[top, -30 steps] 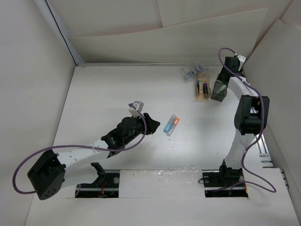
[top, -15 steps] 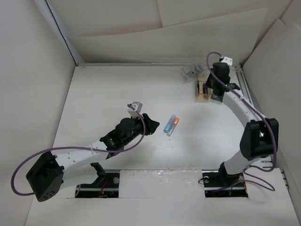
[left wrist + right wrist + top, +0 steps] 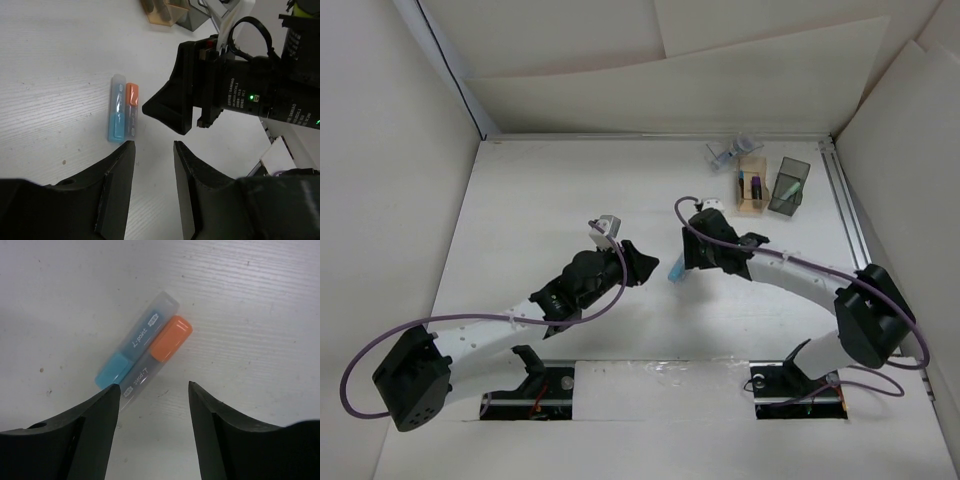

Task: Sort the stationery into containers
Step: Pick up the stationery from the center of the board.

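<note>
Two short clear-bodied markers lie side by side on the table, one with a blue end (image 3: 131,346) and one with an orange end (image 3: 161,349). My right gripper (image 3: 154,386) is open and empty, hovering just above and beside them. In the top view it (image 3: 686,262) covers them except the blue end (image 3: 675,272). My left gripper (image 3: 638,268) is open and empty just left of them. Its wrist view shows the blue marker (image 3: 118,114) and the orange marker (image 3: 131,106) ahead of its fingertips (image 3: 154,144). The amber box (image 3: 752,186), dark grey box (image 3: 788,186) and clear box (image 3: 728,153) stand at the back right.
The amber box holds a purple-ended black marker (image 3: 757,186). The grey box holds a green-ended item (image 3: 790,187). The right arm's black wrist housing (image 3: 235,90) fills the upper right of the left wrist view, close to my left fingers. White walls enclose the table.
The right arm has swung from the boxes at the back right down to the middle, and its open gripper is now over the two markers. The left arm has barely moved.
</note>
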`<state>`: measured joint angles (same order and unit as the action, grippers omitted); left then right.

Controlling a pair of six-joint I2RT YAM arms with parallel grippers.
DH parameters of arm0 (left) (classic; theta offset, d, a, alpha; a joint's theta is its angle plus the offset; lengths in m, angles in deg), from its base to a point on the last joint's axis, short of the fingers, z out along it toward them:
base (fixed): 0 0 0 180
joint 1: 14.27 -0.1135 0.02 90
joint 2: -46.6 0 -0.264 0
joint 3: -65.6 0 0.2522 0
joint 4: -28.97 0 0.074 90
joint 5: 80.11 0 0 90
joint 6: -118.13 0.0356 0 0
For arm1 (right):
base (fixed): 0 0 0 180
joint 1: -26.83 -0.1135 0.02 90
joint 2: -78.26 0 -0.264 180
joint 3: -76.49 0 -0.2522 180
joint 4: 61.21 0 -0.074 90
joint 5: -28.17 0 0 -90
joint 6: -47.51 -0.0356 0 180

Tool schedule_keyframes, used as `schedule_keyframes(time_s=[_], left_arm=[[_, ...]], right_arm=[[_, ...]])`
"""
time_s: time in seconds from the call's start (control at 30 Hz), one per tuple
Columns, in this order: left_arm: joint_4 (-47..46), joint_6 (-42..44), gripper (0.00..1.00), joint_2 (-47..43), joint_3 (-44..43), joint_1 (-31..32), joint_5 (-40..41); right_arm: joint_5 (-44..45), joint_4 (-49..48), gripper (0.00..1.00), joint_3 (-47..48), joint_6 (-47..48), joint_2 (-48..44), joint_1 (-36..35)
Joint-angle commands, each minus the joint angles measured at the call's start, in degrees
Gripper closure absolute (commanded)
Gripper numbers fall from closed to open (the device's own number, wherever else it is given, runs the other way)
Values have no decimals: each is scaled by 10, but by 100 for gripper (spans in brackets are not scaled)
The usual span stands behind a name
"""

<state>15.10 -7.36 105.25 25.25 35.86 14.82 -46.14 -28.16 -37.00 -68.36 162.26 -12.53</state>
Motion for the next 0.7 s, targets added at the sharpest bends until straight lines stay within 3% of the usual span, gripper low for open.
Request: schedule_keyframes(time_s=[0.0, 0.27, 0.67], left_arm=[[-22, -3, 67, -12, 7, -1, -2], [-22, -3, 67, -12, 7, -1, -2], [-22, -3, 67, -12, 7, -1, -3]], right_arm=[[17, -14, 37, 0, -35, 15, -13], [36, -37, 42, 24, -35, 92, -26], [42, -82, 47, 15, -52, 127, -2]])
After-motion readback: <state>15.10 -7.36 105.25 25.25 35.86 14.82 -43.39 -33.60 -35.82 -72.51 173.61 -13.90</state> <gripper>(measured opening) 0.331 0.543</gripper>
